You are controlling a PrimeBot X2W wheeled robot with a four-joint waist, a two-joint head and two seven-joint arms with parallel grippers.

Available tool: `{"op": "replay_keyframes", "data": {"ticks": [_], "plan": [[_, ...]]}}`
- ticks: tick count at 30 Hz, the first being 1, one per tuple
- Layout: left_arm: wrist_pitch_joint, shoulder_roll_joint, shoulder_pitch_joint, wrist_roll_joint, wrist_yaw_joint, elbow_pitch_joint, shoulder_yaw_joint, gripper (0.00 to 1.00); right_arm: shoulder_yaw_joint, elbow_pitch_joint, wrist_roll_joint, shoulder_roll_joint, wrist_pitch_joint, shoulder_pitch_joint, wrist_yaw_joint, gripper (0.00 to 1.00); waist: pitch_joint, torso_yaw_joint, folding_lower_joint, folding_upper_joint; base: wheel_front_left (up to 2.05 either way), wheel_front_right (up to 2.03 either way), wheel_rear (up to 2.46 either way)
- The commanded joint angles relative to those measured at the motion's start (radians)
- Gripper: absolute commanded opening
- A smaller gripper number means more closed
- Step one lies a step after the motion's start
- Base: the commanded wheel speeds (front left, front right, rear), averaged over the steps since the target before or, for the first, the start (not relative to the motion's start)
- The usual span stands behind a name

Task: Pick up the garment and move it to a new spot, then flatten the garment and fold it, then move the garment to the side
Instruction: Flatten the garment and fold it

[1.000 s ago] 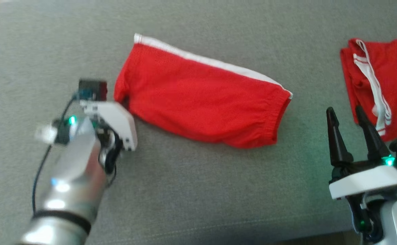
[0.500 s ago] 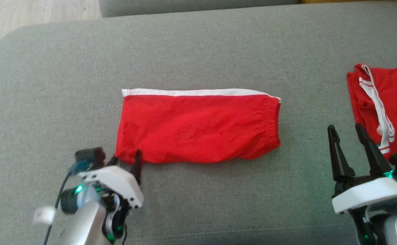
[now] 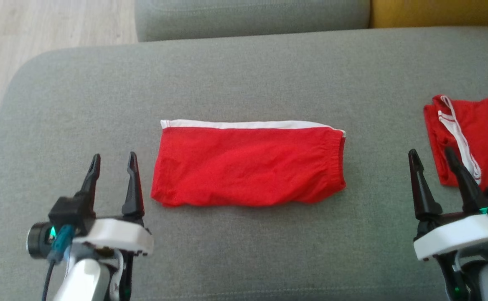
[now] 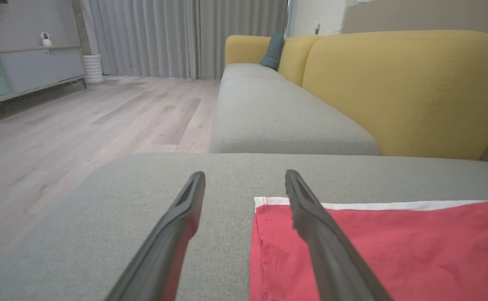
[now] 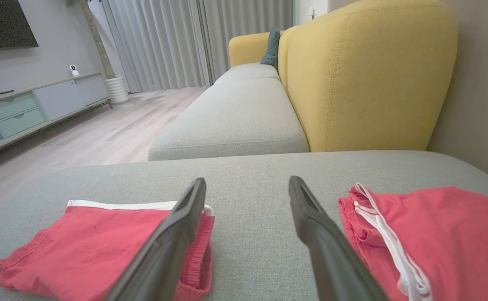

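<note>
The garment is a red pair of shorts with a white stripe along its far edge, folded into a flat rectangle in the middle of the grey sofa cushion. It also lies at the lower right of the left wrist view and the lower left of the right wrist view. My left gripper stands open just left of its left end, touching nothing. My right gripper is open at the lower right, empty, between the folded garment and a second red garment.
The second red garment, with white stripes, lies bunched at the cushion's right edge. A yellow sofa back rises behind. Wooden floor lies past the cushion's left end. A cabinet stands across the room.
My left gripper has opened, let go of the garment's near left corner and drawn back to the left. The head camera has tilted up, shifting the whole picture.
</note>
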Motion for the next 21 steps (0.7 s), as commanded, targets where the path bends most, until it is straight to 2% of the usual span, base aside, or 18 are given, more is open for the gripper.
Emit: {"op": "replay_keyframes", "data": {"ticks": [1, 21], "plan": [[-0.009, 0.024, -0.019, 0.011, 0.007, -0.041, 0.038, 1.00, 0.017, -0.041, -0.007, -0.013, 0.003, 0.001, -0.001, 1.00, -0.008, 0.001, 0.0001, 0.0000, 0.00, 0.00, 0.00], [0.015, 0.055, 0.024, 0.033, 0.027, -0.103, 0.017, 1.00, 0.008, -0.055, -0.011, -0.001, 0.016, 0.023, -0.001, 1.00, -0.014, -0.003, 0.0001, 0.0000, 0.00, 0.00, 0.00]]}}
